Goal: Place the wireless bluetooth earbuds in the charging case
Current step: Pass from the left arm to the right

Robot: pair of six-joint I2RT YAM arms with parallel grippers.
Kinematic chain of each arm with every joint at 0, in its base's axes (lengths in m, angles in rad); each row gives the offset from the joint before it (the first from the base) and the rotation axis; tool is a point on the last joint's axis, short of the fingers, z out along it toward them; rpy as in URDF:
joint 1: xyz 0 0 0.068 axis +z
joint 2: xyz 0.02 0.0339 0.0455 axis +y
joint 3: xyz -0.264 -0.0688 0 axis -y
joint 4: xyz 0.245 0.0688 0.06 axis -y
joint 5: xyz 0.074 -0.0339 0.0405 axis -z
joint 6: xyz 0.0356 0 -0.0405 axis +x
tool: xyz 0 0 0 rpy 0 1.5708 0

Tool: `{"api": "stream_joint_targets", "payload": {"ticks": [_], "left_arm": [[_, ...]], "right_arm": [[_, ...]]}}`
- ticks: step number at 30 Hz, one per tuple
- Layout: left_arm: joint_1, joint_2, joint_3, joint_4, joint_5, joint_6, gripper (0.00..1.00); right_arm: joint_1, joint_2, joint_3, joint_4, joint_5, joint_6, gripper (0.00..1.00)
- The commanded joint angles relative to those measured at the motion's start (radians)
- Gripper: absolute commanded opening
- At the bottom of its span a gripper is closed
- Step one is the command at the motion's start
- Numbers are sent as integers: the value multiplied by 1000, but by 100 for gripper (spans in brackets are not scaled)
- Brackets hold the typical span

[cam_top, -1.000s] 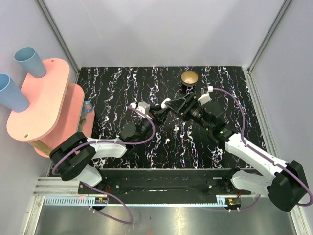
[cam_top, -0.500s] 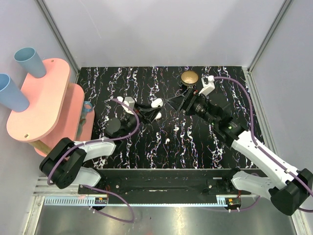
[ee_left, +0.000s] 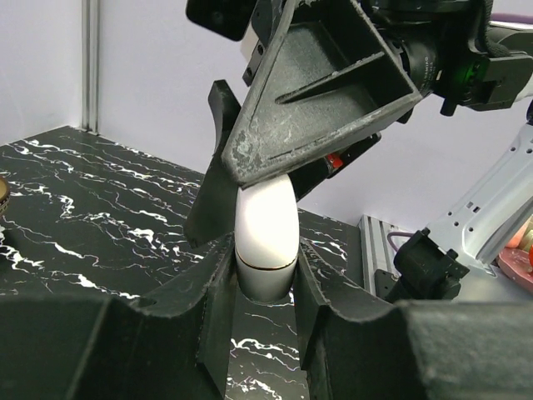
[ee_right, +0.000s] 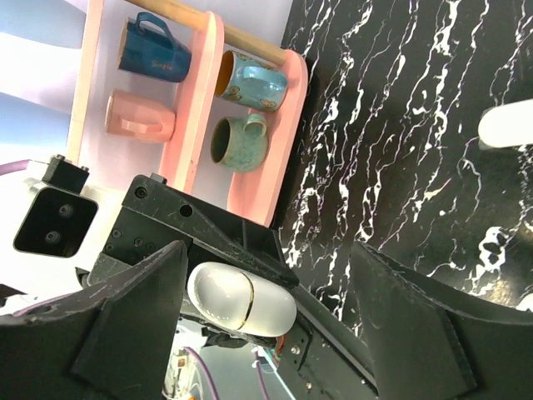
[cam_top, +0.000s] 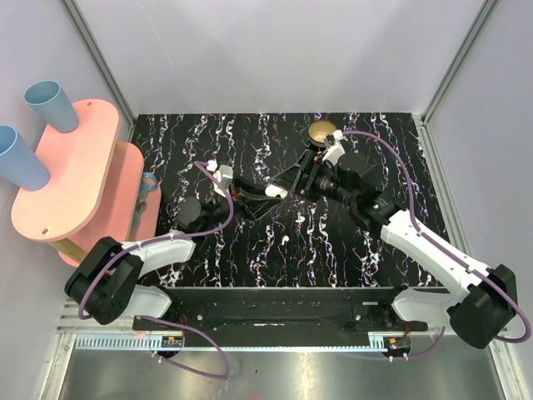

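Two tools meet over one small case. The left tool (ee_left: 265,292) is clamped on the case (ee_left: 265,229), pinching its lower half so it stands upright between the fingers, apparently clear of the table (ee_left: 75,192). The right tool (ee_right: 271,329) is spread wide, its fingers either side of the case's upper half and, as far as I can see, not touching it. The case looks light, hard and glossy, so probably slippery. I'd take hold of the lid half above the thin seam. A bud (ee_right: 508,125) lies on the table, well apart from both tools. It looks tiny, smooth and easy to flick away.
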State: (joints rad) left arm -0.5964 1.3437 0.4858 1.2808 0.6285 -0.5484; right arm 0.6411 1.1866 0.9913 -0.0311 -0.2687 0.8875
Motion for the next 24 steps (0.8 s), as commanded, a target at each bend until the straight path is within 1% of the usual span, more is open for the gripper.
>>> {"api": "stream_joint_targets", "payload": {"ticks": [1, 6, 8, 12, 19, 22, 24], "left_arm": [[3, -5, 17, 385, 42, 8, 0], [3, -15, 0, 382, 7, 34, 0], [3, -18, -3, 374, 4, 44, 0], [3, -28, -13, 368, -9, 64, 0], [3, -49, -27, 339, -27, 90, 0], [3, -49, -30, 341, -35, 93, 0], [1, -46, -27, 341, -35, 90, 0]], "right_arm": [[5, -10, -8, 74, -63, 88, 85], [5, -25, -39, 86, -82, 145, 81], [3, -33, -74, 117, -79, 189, 80], [5, -58, -121, 168, -69, 258, 75], [6, -76, -138, 184, -53, 280, 60], [3, -82, -141, 198, -63, 291, 58], [5, -84, -140, 200, -70, 297, 59]]}}
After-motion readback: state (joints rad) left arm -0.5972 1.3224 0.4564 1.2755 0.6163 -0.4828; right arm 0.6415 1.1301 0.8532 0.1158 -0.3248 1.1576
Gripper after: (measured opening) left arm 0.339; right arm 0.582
